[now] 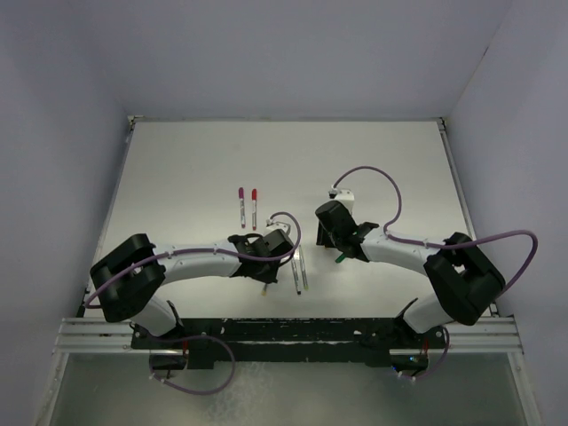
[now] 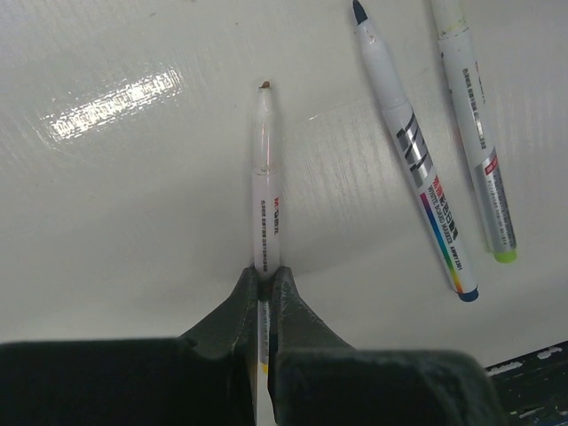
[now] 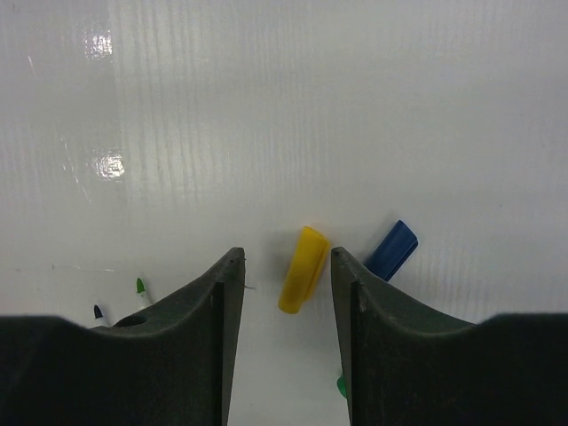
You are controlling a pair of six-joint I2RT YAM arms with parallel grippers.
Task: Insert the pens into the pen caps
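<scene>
My left gripper [image 2: 264, 277] is shut on the rear part of a white pen [image 2: 266, 191]. Its small dark tip [image 2: 264, 85] points away over the table. Two more uncapped pens lie to its right, one with a blue end [image 2: 415, 160], one with a yellow-green end [image 2: 476, 133]. My right gripper [image 3: 284, 257] is open low over the table, and a yellow cap [image 3: 303, 268] lies between its fingertips, close to the right finger. A blue cap [image 3: 391, 249] lies just behind that finger. From above, the left gripper [image 1: 264, 269] and right gripper [image 1: 333, 235] are near the table's middle.
Two pens with magenta [image 1: 240, 202] and red [image 1: 254, 202] caps on them lie side by side further back. A green cap [image 1: 338, 258] lies near the right gripper. The black rail [image 2: 532, 364] marks the table's near edge.
</scene>
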